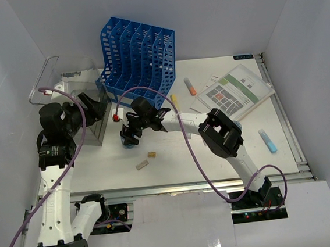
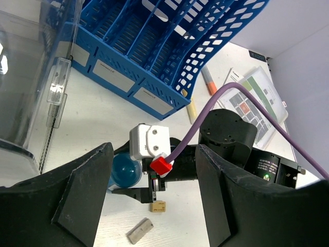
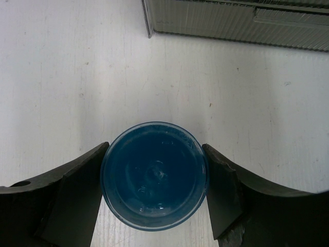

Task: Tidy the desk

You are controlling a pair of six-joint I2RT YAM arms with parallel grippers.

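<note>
Spanning the enclosure's floor, the desk (image 1: 99,165) is shown bearing a blue round jar (image 3: 154,180) near its middle, close to a blue file rack (image 1: 138,53). The jar is clamped by the right gripper (image 3: 155,154). The left gripper (image 2: 155,152) is seen spread apart and empty.

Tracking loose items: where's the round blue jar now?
Left of centre in the top view, the blue jar is clamped in the right pincer, just right of the grey box, near the blue file rack.
</note>
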